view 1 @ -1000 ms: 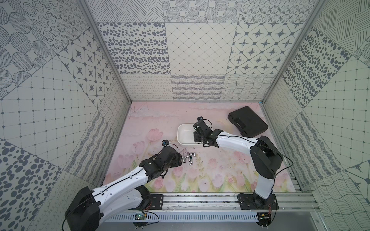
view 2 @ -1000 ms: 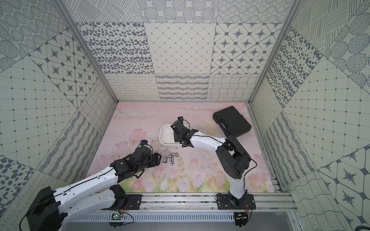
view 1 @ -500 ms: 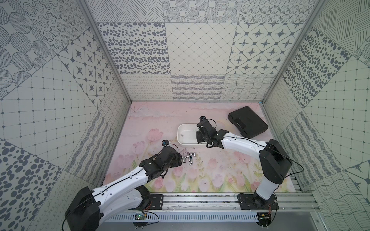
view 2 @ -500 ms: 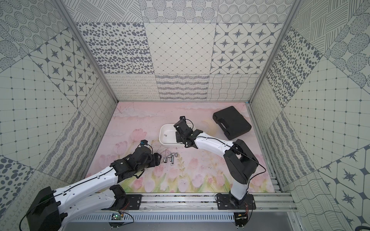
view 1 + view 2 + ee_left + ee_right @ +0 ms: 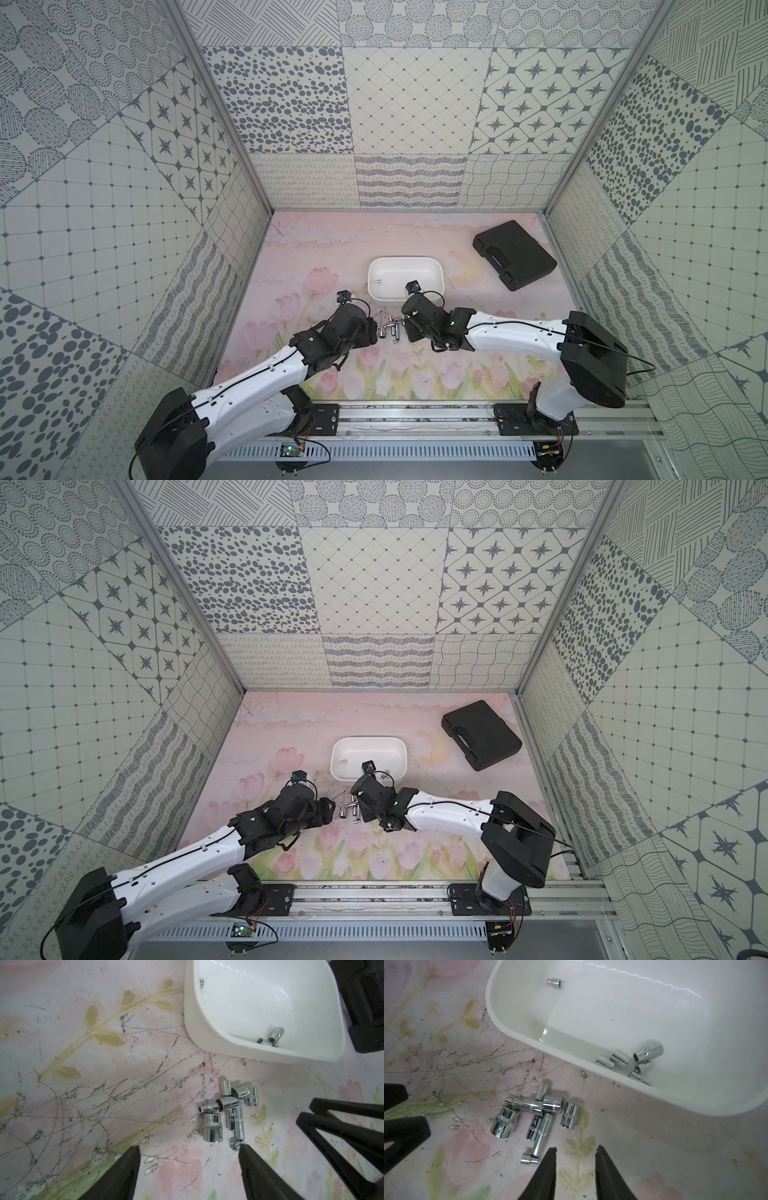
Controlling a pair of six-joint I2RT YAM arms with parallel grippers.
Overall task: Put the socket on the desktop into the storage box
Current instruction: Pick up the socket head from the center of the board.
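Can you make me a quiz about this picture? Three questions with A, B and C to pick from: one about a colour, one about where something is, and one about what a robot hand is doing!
1. What colour is the storage box?
A) red
B) white
C) blue

2. Where is the black case?
A) at the far right of the mat, apart from the box
B) inside the box
C) under the robot's left arm

3. How is the left gripper right now?
A) shut tight
B) open, holding nothing
C) gripping the box

Answers:
1 B: its walls look white in every view.
2 A: both top views show it lying there with bare mat between it and the box.
3 B: in the left wrist view its jaws stand wide apart with only mat between them.
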